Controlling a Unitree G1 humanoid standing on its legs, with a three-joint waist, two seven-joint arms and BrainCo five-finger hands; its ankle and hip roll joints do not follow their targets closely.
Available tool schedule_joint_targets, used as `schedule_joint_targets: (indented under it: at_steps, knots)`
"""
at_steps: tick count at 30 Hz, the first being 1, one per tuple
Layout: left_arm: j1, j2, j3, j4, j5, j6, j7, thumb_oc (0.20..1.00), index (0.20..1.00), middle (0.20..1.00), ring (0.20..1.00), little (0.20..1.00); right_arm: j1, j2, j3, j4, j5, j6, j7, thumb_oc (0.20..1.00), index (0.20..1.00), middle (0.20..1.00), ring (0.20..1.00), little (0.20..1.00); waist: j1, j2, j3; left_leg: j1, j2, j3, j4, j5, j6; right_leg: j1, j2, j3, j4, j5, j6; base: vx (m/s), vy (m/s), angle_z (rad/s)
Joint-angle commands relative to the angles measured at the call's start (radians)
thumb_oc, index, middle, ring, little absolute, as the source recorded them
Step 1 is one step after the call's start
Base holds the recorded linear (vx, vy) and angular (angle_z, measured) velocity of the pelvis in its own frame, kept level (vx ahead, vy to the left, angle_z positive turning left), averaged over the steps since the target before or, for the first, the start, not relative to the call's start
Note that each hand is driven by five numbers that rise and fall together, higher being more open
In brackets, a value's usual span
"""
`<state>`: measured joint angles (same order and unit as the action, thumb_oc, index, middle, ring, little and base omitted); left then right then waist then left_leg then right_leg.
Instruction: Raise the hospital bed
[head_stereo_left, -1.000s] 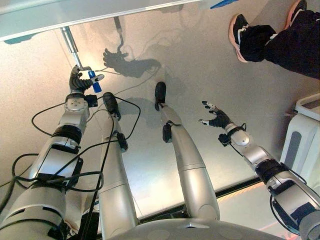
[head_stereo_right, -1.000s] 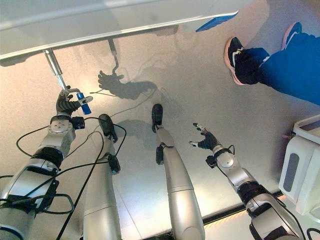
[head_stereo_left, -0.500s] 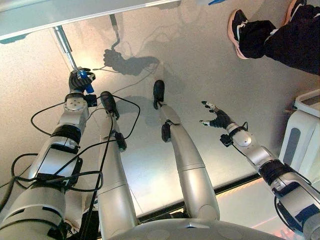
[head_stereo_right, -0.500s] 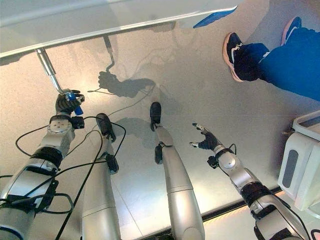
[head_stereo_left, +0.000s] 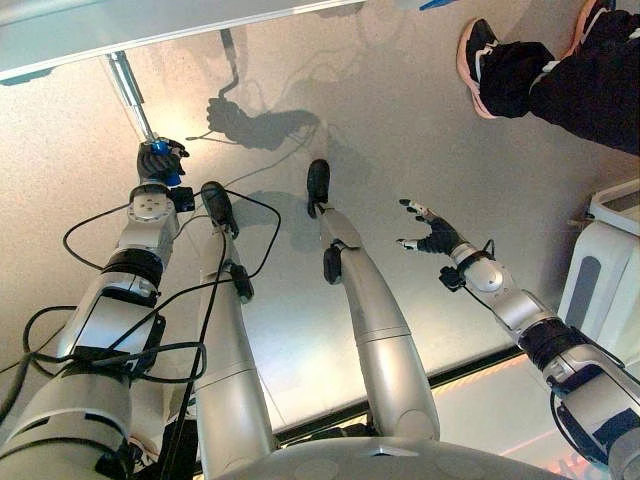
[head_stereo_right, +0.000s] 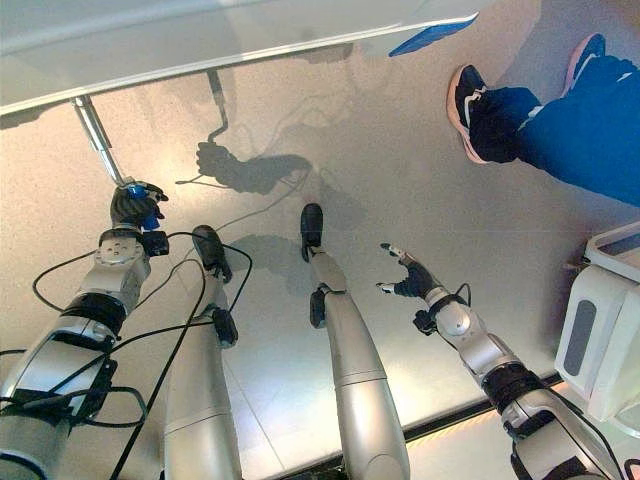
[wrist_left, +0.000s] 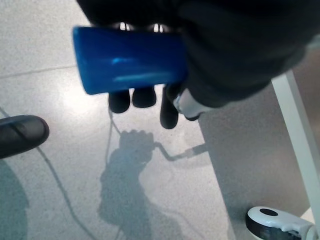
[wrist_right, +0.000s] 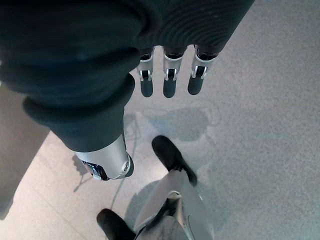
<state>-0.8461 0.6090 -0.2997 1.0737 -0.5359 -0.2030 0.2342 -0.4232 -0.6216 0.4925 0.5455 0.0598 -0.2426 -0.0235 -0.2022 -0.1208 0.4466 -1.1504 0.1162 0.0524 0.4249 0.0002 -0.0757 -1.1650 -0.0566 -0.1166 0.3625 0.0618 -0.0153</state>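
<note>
Left wrist view: blue crank handle (wrist_left: 131, 60) sits across the palm, fingers (wrist_left: 120, 101) wrapped over it, so it's a full grasp suited to cranking.
Handle position: at about 10 o'clock in the left eye view, blue handle (head_stereo_left: 160, 166) at the free end of a metal crank rod (head_stereo_left: 128, 92).
Rod: slopes up toward 11 o'clock and goes under the hospital bed (head_stereo_left: 120, 25) edge; judging by the task, turning it lifts the bed.
Left hand: left hand (head_stereo_left: 157, 162) clenched on the handle, arm stretched forward from 7 o'clock, wrist roughly in line with the rod, probably so the turn comes from the arm.
Right hand: right hand (head_stereo_right: 408, 280) at about 4 o'clock, fingers spread and relaxed, holding nothing, well apart from the crank; looks parked, perhaps for balance.
Progress: can't tell bed height from these views.
Bystander: a person's leg and shoe (head_stereo_right: 470, 110) at 1 o'clock, well clear of the crank.
Cart: white unit (head_stereo_left: 602, 280) at 3 o'clock, near the right arm; possible snag if that arm moves outward.
</note>
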Motion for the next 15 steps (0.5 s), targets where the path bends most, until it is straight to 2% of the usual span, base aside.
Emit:
schedule_joint_targets:
  at_steps: [1,5,6,10,15]
  knots:
    - [0.054,0.017,0.008,-0.028,-0.001,-0.008,0.014,0.200,0.200,0.200,0.200,0.200,0.121,-0.060,0.026,-0.066,-0.008,-0.040,-0.003,1.000,1.000,1.000,1.000,1.000,0.019,-0.011,-0.040,0.014,-0.007,-0.046,0.039,-0.019,0.024,-0.019,-0.034,0.025,0.023,0.033,0.135,0.00,0.000,0.00]
    - [0.051,0.019,0.007,-0.024,-0.004,-0.004,0.011,0.200,0.200,0.200,0.200,0.200,0.120,-0.059,0.026,-0.063,-0.010,-0.038,-0.004,1.000,1.000,1.000,1.000,1.000,0.020,-0.010,-0.039,0.016,-0.007,-0.045,0.036,-0.019,0.025,-0.019,-0.035,0.025,0.022,0.034,0.136,0.00,0.000,0.00]
    - [0.045,0.007,-0.002,0.037,-0.047,0.033,-0.039,0.200,0.200,0.200,0.200,0.200,0.123,-0.062,0.029,-0.058,-0.001,-0.028,0.008,1.000,1.000,1.000,1.000,1.000,0.016,-0.010,-0.039,0.018,-0.008,-0.046,0.032,-0.014,0.024,-0.017,-0.035,0.025,0.024,0.035,0.135,0.00,0.000,0.00]
    - [0.026,0.010,-0.033,0.065,-0.044,0.055,-0.072,0.200,0.200,0.200,0.200,0.200,0.123,-0.062,0.035,-0.050,0.016,-0.018,0.019,1.000,1.000,1.000,1.000,1.000,0.014,-0.008,-0.041,0.019,-0.009,-0.044,0.031,-0.010,0.023,-0.018,-0.035,0.022,0.031,0.034,0.134,0.00,0.000,0.00]
    - [-0.010,0.013,-0.059,0.066,-0.043,0.059,-0.077,0.200,0.200,0.200,0.200,0.200,0.111,-0.064,0.046,-0.040,0.024,-0.014,0.021,1.000,1.000,1.000,1.000,1.000,0.013,-0.004,-0.043,0.019,-0.010,-0.049,0.024,-0.005,0.020,-0.018,-0.038,0.021,0.029,0.035,0.134,0.00,0.000,0.00]
